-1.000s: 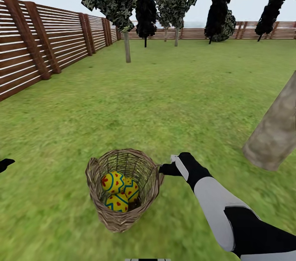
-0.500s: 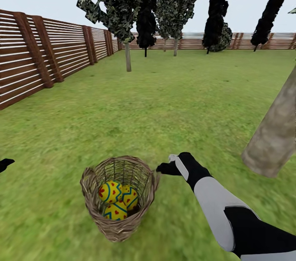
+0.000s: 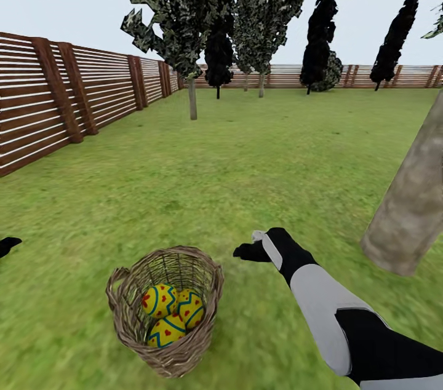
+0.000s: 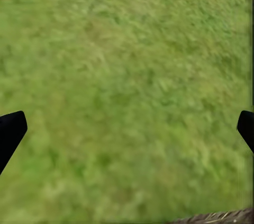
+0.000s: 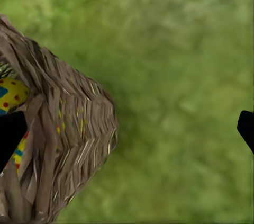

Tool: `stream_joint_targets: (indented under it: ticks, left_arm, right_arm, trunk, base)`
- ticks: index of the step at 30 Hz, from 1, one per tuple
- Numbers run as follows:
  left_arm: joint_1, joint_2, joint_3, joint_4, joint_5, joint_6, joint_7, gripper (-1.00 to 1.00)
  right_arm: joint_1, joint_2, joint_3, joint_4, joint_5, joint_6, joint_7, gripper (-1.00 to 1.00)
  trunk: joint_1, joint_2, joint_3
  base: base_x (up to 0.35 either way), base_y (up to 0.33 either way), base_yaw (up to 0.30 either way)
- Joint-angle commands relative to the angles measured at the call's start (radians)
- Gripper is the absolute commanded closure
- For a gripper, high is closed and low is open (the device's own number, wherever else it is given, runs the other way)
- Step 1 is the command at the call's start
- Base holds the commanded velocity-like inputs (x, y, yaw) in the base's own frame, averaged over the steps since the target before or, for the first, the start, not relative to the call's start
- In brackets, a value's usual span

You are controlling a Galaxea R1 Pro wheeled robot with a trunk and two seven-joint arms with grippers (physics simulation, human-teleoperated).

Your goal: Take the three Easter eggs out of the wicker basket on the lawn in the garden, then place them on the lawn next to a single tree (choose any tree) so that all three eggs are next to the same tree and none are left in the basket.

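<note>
The right arm has a light grey forearm shell between black sections, with a black wrist carrying a pale grey stripe and a black gripper; both wrist views show blunt black fingers (no markings visible)

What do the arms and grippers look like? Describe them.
The right arm has a light grey forearm shell between black joint sections, with a white patch at the black wrist. The right gripper is black. The left gripper shows as a black tip; both wrist views show dark fingertips.

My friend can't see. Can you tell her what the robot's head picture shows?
A small round tan wicker basket holding three yellow eggs with blue zigzags sits on green grass, with the robot's black right gripper just beside it.
</note>
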Motion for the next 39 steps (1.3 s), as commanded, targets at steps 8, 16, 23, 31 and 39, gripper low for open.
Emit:
stream_joint_targets:
  ticks: [8, 16, 23, 31, 39]
  left_arm:
    - [-0.001, 0.001, 0.000, 0.001, 0.012, 0.004, 0.009, -1.00]
    - [-0.001, 0.000, 0.000, 0.000, 0.017, 0.004, 0.007, -1.00]
    - [-0.001, 0.005, 0.000, 0.000, 0.024, 0.004, 0.007, -1.00]
    - [-0.025, -0.033, -0.039, 0.024, 0.031, -0.005, -0.004, -1.00]
    - [-0.025, -0.033, -0.074, 0.024, 0.031, -0.005, -0.004, -1.00]
  right_arm:
    - [0.000, 0.001, -0.005, -0.001, 0.001, 0.003, -0.015, -1.00]
    - [0.000, 0.001, -0.008, 0.001, -0.001, 0.003, -0.163, -1.00]
    - [0.000, 0.001, -0.015, -0.004, 0.000, 0.003, -0.179, -1.00]
    - [0.002, -0.003, -0.011, -0.008, 0.000, 0.001, -0.174, -1.00]
    - [0.002, -0.003, -0.011, -0.008, 0.000, 0.001, -0.174, -1.00]
  trunk:
    - [-0.004, 0.002, 0.030]
    - [-0.034, 0.058, 0.055]
    - [-0.061, 0.107, 0.077]
    - [-0.065, 0.113, 0.080]
    - [-0.065, 0.113, 0.080]
  base:
    - [0.000, 0.000, 0.000]
    - [0.000, 0.000, 0.000]
    - [0.000, 0.000, 0.000]
    - [0.000, 0.000, 0.000]
    - [0.000, 0.000, 0.000]
